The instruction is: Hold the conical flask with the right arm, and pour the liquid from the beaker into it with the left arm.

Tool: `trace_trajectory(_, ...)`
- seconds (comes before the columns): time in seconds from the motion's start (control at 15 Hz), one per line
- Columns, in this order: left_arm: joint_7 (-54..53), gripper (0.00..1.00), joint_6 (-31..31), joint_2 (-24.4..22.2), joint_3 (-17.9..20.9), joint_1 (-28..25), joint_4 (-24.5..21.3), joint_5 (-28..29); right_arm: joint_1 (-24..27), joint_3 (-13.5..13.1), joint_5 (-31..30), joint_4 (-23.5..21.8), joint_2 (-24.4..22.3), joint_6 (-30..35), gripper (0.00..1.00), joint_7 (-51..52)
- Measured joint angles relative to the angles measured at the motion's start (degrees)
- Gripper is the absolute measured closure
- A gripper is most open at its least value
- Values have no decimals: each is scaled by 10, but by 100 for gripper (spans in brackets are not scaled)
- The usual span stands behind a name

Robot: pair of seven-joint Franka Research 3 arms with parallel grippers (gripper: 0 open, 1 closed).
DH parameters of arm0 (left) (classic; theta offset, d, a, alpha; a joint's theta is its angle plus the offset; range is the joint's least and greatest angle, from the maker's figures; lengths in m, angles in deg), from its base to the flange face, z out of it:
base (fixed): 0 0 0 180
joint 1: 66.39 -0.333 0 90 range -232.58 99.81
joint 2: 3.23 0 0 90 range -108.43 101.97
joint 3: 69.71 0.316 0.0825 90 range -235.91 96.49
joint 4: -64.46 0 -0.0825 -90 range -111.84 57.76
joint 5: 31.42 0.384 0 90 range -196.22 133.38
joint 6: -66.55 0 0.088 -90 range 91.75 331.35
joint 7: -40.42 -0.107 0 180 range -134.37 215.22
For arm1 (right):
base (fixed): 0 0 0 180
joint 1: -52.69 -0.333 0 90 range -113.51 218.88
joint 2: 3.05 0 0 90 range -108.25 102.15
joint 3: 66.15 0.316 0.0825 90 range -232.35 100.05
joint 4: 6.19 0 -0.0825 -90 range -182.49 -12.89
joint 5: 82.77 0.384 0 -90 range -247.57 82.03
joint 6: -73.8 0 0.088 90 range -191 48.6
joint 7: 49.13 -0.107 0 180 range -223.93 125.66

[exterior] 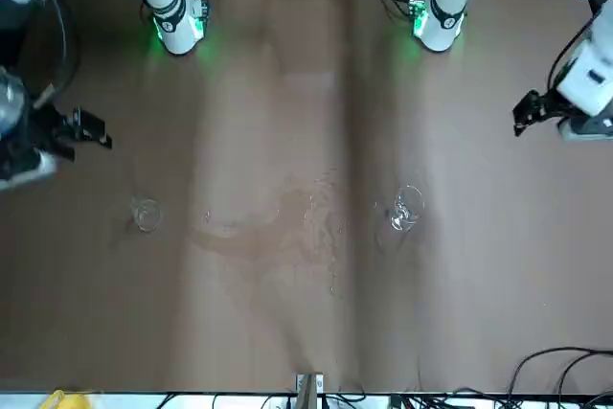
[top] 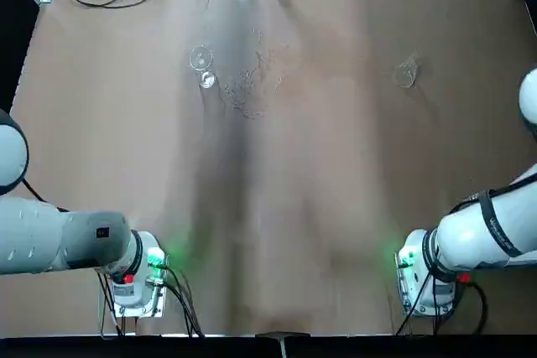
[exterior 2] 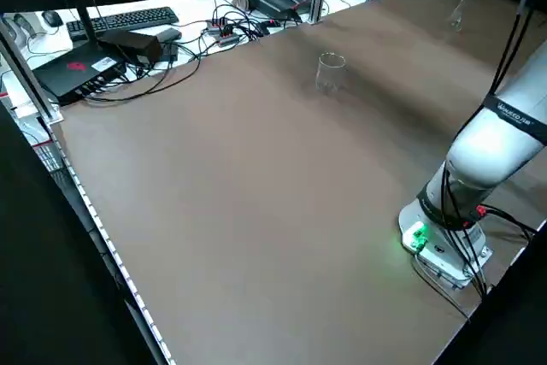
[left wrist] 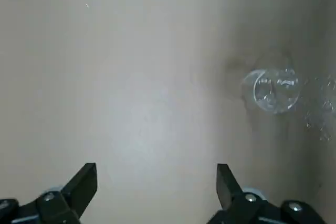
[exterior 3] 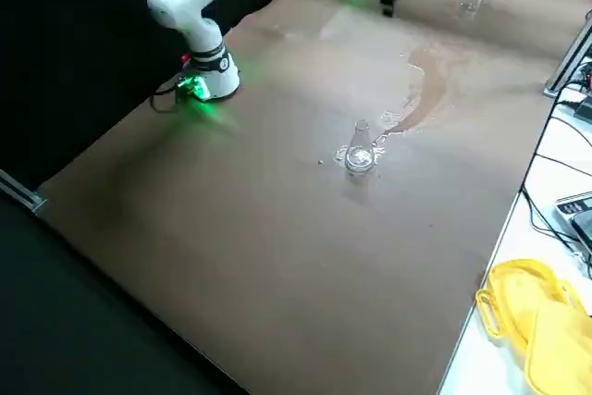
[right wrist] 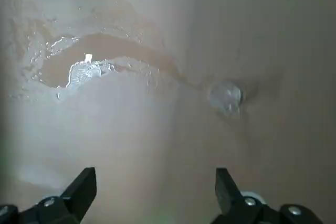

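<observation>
Hanging wide apart with nothing between them, the jaws of your left gripper (left wrist: 157, 167) and right gripper (right wrist: 156, 171) held neither vessel. Below the left jaws, apart from them, the beaker (exterior 2: 330, 74) stood upright; below the right, the conical flask (exterior 3: 360, 156). A wet patch (exterior 3: 428, 94) lay between both pairs. Your grasping and pouring remained.

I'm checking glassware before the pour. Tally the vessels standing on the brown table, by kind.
Beaker: 1
Conical flask: 1
Total: 2
</observation>
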Motion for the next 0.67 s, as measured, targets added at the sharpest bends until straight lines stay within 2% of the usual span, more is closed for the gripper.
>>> trace_trajectory(0.2, 0, 0, -83, 34, 0, -4, 94, -1, -3, 0, -5, -2, -42, 31, 0, -48)
trace_trajectory(0.33, 0, 0, -112, 68, -1, -4, 147, -1, -3, -1, -22, -4, -53, 31, 0, -55)
trace_trajectory(0.53, -2, 0, -119, 94, -1, -4, 172, -1, -3, 0, -31, -15, -55, 26, 0, -58)
trace_trajectory(0.67, -4, 0, -120, 98, -1, -4, 174, -1, -7, 2, -40, -44, -68, -3, 0, -58)
